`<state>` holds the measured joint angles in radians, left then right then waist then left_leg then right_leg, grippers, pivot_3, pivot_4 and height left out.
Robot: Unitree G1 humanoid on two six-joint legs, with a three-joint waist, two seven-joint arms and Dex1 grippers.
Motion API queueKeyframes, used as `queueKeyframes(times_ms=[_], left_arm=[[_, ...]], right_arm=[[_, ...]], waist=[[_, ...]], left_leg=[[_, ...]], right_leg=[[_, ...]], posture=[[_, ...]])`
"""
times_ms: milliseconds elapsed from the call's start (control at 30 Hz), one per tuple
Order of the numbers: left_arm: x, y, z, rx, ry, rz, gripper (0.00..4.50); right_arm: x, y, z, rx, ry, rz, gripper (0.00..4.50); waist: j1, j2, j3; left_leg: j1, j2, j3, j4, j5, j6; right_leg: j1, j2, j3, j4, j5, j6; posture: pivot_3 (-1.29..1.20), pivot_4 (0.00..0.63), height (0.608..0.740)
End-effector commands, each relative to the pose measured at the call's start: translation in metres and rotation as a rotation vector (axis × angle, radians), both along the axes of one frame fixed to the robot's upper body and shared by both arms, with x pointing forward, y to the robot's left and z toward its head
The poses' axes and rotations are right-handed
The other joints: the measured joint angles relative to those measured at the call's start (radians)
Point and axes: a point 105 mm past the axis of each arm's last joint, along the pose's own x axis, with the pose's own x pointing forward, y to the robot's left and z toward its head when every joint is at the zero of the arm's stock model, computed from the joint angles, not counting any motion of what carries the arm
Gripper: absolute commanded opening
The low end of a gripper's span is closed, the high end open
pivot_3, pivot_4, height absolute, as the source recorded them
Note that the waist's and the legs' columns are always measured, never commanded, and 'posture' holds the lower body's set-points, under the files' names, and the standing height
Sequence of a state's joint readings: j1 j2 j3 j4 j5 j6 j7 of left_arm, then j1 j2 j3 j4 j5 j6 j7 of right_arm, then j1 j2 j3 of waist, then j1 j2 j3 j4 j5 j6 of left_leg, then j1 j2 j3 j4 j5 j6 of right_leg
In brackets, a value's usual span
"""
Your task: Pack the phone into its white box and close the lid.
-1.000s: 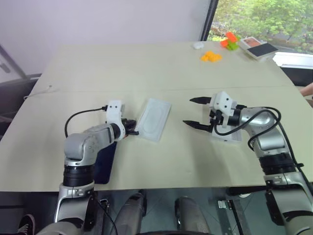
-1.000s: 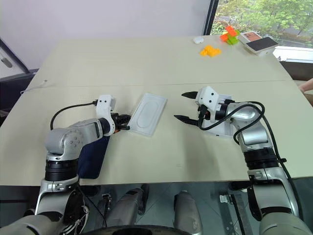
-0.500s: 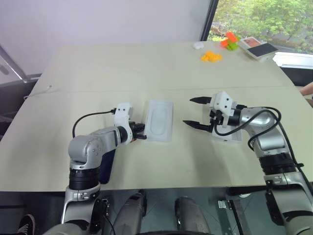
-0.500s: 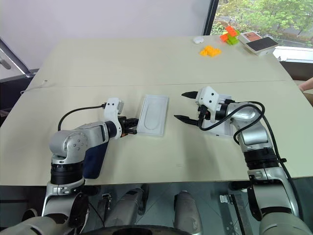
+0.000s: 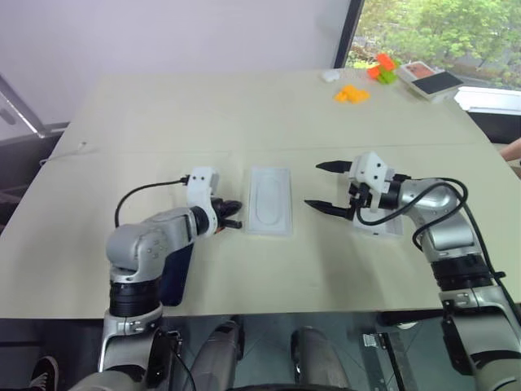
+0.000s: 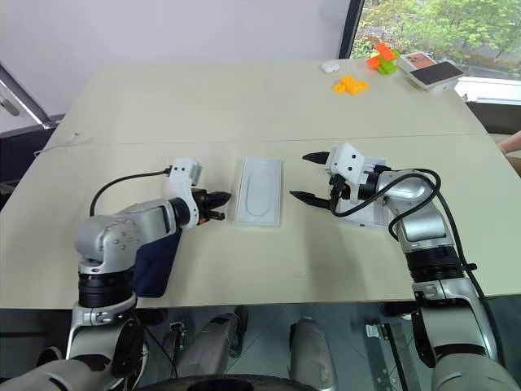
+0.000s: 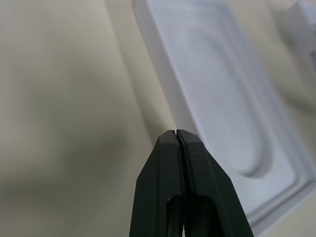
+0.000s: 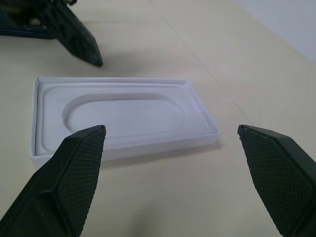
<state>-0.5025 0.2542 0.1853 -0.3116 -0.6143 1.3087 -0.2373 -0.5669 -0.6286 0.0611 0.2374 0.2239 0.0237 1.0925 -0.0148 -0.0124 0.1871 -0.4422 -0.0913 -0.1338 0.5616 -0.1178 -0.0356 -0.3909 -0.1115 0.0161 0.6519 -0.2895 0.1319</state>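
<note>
A shallow white box part with an oval recess lies flat mid-table, between my two grippers. My left gripper (image 5: 234,213) is shut and empty, its tip (image 7: 177,132) just off the box part's left long edge and a little above the table. Under my left forearm lies a dark navy slab (image 6: 155,261), which looks like the phone. My right gripper (image 5: 313,185) hangs open to the right of the insert, with nothing between its fingers (image 8: 74,168). Another white box part (image 6: 368,213) lies under my right wrist. I cannot tell whether it is the white box or the lid.
Far back right are orange blocks (image 5: 352,94), a red and green toy (image 5: 380,68), a small white object (image 5: 329,76) and a white box with a black-and-red top (image 5: 431,81). A person's hand (image 5: 513,148) shows at the right edge. A thin cable (image 5: 65,153) lies at the left edge.
The box part between my grippers has turned from skewed to square with the table edge. My left gripper, still shut, has then drawn back from its edge and lifted slightly. The right arm has stayed still.
</note>
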Motion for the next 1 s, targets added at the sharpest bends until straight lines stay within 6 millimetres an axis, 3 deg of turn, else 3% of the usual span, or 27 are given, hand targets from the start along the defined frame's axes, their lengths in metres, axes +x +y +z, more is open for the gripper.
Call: queueKeyframes(times_ms=[33, 100, 233, 267, 333, 467, 567, 600, 700, 833, 933, 1000], left_arm=[[-0.004, 0.029, 0.037, 0.041, -0.127, 0.016, 0.08], [-0.006, 0.052, 0.043, 0.088, -0.145, 0.048, 0.08], [-0.012, 0.078, 0.042, 0.076, -0.120, 0.083, 0.08], [-0.013, 0.085, 0.044, 0.043, -0.119, 0.101, 0.31], [-0.016, 0.101, 0.050, -0.022, -0.129, 0.137, 0.92], [-0.034, 0.124, 0.050, -0.071, -0.112, 0.142, 2.91], [-0.059, 0.149, 0.043, -0.134, -0.064, 0.138, 4.44], [-0.066, 0.155, 0.043, -0.175, -0.045, 0.139, 4.44], [-0.088, 0.173, 0.038, -0.289, 0.027, 0.144, 4.50], [-0.108, 0.197, 0.021, -0.320, 0.129, 0.205, 4.50], [-0.115, 0.202, 0.016, -0.331, 0.151, 0.210, 4.50], [-0.121, 0.201, 0.007, -0.311, 0.180, 0.194, 4.50]], right_arm=[[-0.003, 0.002, 0.024, 0.043, -0.053, 0.019, 4.50], [-0.004, 0.005, 0.027, 0.052, -0.050, 0.028, 4.50], [-0.009, 0.024, 0.030, 0.113, -0.016, 0.066, 4.50], [-0.014, 0.032, 0.030, 0.123, -0.008, 0.094, 4.50], [-0.021, 0.045, 0.033, 0.155, -0.007, 0.123, 4.50], [-0.030, 0.066, 0.041, 0.207, -0.013, 0.149, 4.50], [-0.035, 0.082, 0.042, 0.216, -0.027, 0.163, 4.50], [-0.037, 0.085, 0.039, 0.199, -0.028, 0.175, 4.50], [-0.042, 0.096, 0.037, 0.215, -0.010, 0.195, 3.58], [-0.050, 0.112, 0.027, 0.153, -0.075, 0.241, 1.64], [-0.053, 0.122, 0.026, 0.166, -0.100, 0.250, 0.14], [-0.060, 0.132, 0.015, 0.086, -0.176, 0.291, 0.06]], waist=[[-0.001, 0.000, 0.000], [-0.006, 0.000, 0.000], [0.000, 0.000, 0.000], [0.001, 0.000, 0.000], [0.002, 0.000, 0.000], [-0.001, 0.000, 0.000], [-0.008, 0.000, 0.000], [-0.008, 0.000, 0.000], [-0.004, 0.000, 0.000], [-0.002, 0.000, 0.000], [-0.001, 0.000, -0.001], [-0.003, -0.001, -0.001]], left_leg=[[0.000, 0.000, 0.000, 0.000, 0.000, 0.000], [0.000, 0.001, 0.000, -0.001, 0.000, 0.000], [0.000, 0.001, -0.001, -0.001, 0.000, 0.000], [0.000, 0.001, -0.001, -0.001, 0.000, 0.000], [0.000, 0.001, -0.002, -0.001, 0.000, 0.000], [0.000, 0.001, -0.003, -0.001, -0.001, -0.001], [0.000, 0.001, -0.002, -0.002, -0.001, -0.002], [0.000, 0.001, -0.002, -0.003, -0.001, -0.002], [0.000, 0.002, -0.003, -0.003, -0.002, -0.002], [0.000, 0.002, -0.002, -0.002, -0.002, -0.003], [0.000, 0.002, -0.002, -0.003, -0.002, -0.003], [0.000, 0.002, -0.002, -0.003, -0.002, -0.003]], right_leg=[[0.000, 0.000, 0.000, 0.000, 0.000, 0.000], [-0.001, 0.000, 0.001, 0.000, 0.000, 0.000], [-0.001, 0.000, 0.002, 0.000, 0.000, 0.000], [-0.001, 0.000, 0.002, 0.000, 0.000, 0.000], [-0.001, 0.000, 0.001, 0.000, 0.000, -0.001], [-0.001, 0.001, 0.001, 0.000, -0.001, -0.003], [-0.002, 0.000, 0.003, 0.000, -0.002, -0.004], [-0.003, 0.000, 0.003, 0.000, -0.002, -0.005], [-0.005, 0.001, 0.002, 0.000, -0.002, -0.006], [-0.006, -0.002, 0.003, -0.002, -0.002, -0.008], [-0.006, -0.003, 0.003, -0.004, -0.001, -0.009], [-0.006, -0.004, 0.004, -0.004, -0.001, -0.009]], posture=[[0.00, 0.150, 0.740], [0.00, 0.150, 0.740], [0.00, 0.150, 0.740], [0.00, 0.150, 0.740], [0.00, 0.150, 0.740], [0.00, 0.150, 0.740], [0.00, 0.150, 0.740], [0.00, 0.150, 0.740], [0.00, 0.150, 0.740], [0.00, 0.150, 0.740], [0.00, 0.150, 0.740], [0.00, 0.150, 0.740]])
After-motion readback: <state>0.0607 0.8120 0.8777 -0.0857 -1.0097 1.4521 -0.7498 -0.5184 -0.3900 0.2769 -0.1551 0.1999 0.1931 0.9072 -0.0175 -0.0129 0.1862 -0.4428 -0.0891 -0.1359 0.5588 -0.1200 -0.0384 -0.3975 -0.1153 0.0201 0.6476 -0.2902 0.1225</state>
